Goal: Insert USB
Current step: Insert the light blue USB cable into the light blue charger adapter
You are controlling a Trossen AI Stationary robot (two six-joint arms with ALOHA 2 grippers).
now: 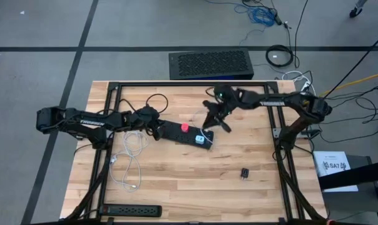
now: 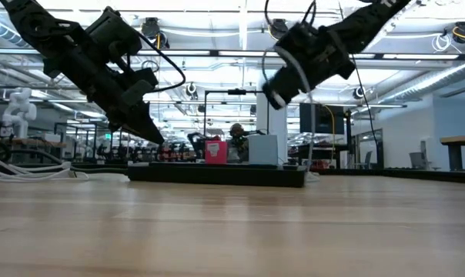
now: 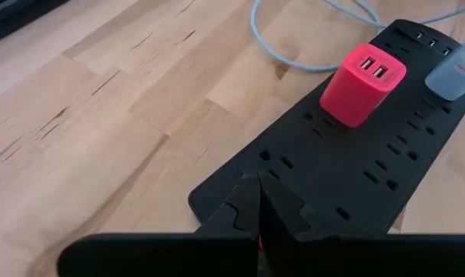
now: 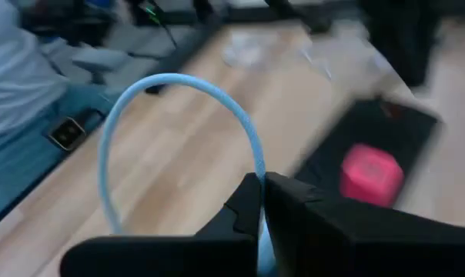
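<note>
Left gripper point(image 1: 156, 132) closed, empty, just above the near end of the power strip point(image 1: 176, 132) at mid-worktop. Red charger point(image 1: 184, 127) plugged into the strip. Right gripper point(image 1: 209, 123) closed on the light-blue cable point(image 4: 171, 85), above the strip's far end.

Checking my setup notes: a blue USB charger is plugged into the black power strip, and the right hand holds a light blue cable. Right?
Right: a light blue charger is plugged into the black power strip, beside a red one, as the left wrist view shows. The right hand does hold the light blue cable.
</note>
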